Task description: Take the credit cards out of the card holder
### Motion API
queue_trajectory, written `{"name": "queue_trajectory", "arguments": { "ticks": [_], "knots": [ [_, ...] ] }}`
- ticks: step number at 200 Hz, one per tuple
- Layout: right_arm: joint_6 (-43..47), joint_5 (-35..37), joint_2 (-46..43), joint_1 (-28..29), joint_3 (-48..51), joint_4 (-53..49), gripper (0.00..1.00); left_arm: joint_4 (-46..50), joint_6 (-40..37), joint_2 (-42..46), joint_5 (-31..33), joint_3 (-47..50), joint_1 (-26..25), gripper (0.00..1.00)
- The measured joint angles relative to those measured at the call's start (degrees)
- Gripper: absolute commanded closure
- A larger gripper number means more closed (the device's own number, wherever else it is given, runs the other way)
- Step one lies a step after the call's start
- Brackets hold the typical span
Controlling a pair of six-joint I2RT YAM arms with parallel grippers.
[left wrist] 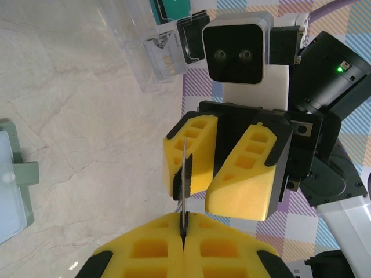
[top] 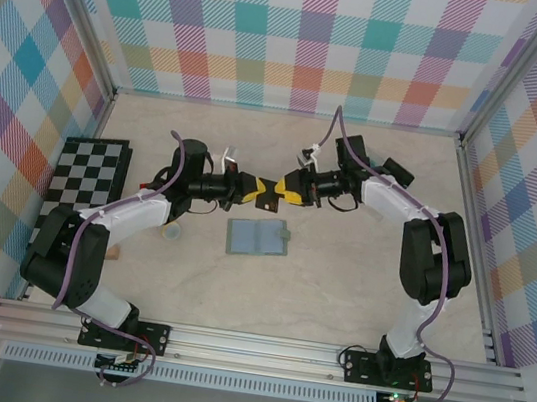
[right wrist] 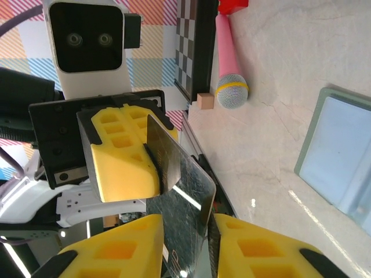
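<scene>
Mid-air handover: left end effector [left wrist: 184,231] pinches the dark card [right wrist: 185,185], right end effector [right wrist: 186,229] gapes around it. It should probably clamp squarely before the left lets go.

The dark card [right wrist: 181,185] is glossy, scratched plastic; my jaws are matt yellow plastic. The card holder [top: 257,238] looks like translucent plastic, the marbled counter [top: 336,292] smooth and faintly shiny.

This is a robot lab test cell. Plaid-printed walls [top: 303,34] and aluminium posts [top: 474,232] box in the pale marble-look desk [top: 336,292] beyond and beside the jaws. Nearer than the jaws, the arm bases [top: 381,364] are bolted to a rail [top: 256,349].
</scene>
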State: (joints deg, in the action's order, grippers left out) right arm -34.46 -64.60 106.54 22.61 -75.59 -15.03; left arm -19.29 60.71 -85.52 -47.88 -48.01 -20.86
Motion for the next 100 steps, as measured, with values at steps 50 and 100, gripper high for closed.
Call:
{"name": "queue_trajectory", "arguments": {
  "ticks": [50, 100],
  "knots": [
    [-6.08, -0.02, 0.0, 0.48, 0.92, 5.68, 0.75, -1.31, 2.1, 1.2, 2.67, 0.39, 0.0, 1.0],
    [-9.57, 0.28, -0.79, 0.66, 1.22, 7.96, 1.0, -1.27, 2.73, 2.38, 5.16, 1.05, 0.0, 0.87]
  ]
}}
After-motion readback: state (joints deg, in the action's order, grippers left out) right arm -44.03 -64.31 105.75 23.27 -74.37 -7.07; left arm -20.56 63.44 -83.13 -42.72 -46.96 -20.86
